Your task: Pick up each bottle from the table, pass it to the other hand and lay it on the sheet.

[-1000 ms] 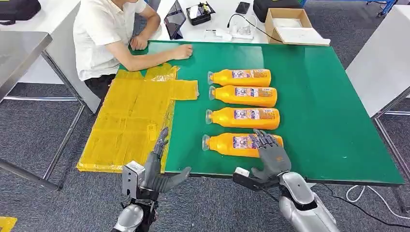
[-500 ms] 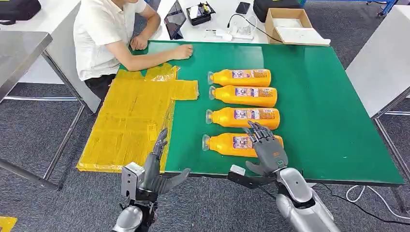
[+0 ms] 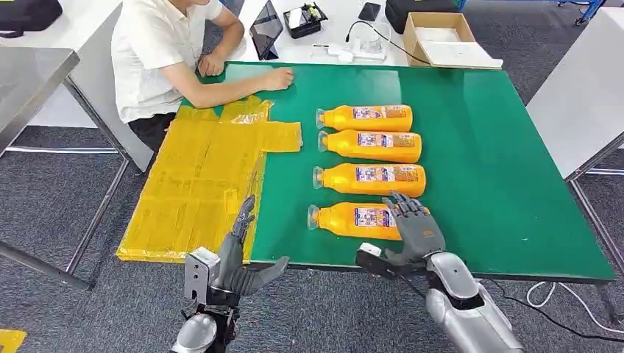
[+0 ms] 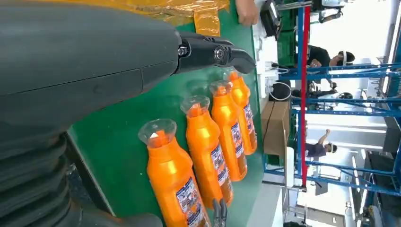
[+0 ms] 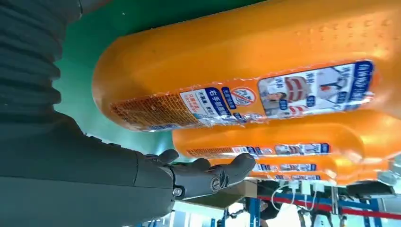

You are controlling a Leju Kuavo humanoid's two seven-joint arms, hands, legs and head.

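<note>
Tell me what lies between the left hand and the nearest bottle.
Only bare green table. In the head view the left hand hovers at the near edge beside the yellow sheet; the nearest bottle lies beyond.

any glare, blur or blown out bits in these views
Head view: sharp and evenly lit, with mild sheen on the yellow sheet. Left wrist view: the background beyond the table is blown out white, and the left hand is dark. Right wrist view: the nearest bottle is very close and slightly soft.

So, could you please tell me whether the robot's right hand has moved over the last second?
Yes: the right hand shifted slightly rightward along the nearest orange plastic bottle, toward its base.
</note>
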